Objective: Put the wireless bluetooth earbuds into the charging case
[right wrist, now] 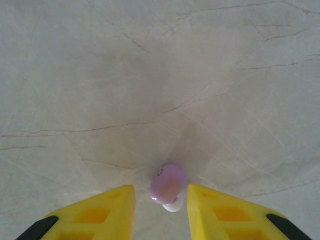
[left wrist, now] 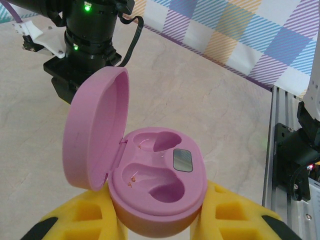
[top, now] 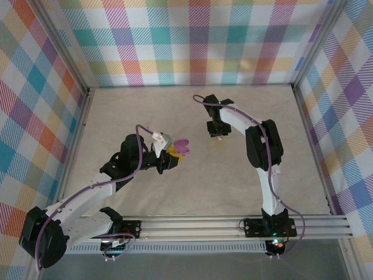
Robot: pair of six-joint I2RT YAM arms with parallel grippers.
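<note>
Your left gripper (left wrist: 157, 214) is clamped on the case (left wrist: 159, 176). Its matte yellow fingers (left wrist: 230, 212), blocky with recessed pockets, press the rounded base from both sides. The case is smooth, glossy pink-purple plastic, oval like a pebble. Its domed lid (left wrist: 95, 130) is hinged open and stands upright on the case's left. Inside, two kidney-shaped wells (left wrist: 155, 187) show smooth floors and tiny gold contact pins, with a small grey rectangular window (left wrist: 183, 160) to the right of them.

From the top camera, your right gripper (right wrist: 160, 192) hangs to the right of the case and a little farther from the arm bases, well apart from it. It points down at the pale, marble-veined table (right wrist: 150, 75).

The bud (right wrist: 168, 184) sits between that gripper's yellow fingertips. It is a light purple, shiny, bean-shaped bead with a whitish tip at its near end. It lies just beside the right fingertip, and a sliver of table shows between it and the left one. The jaws stand partly apart around it, and you cannot tell from here whether they actually pinch it.
</note>
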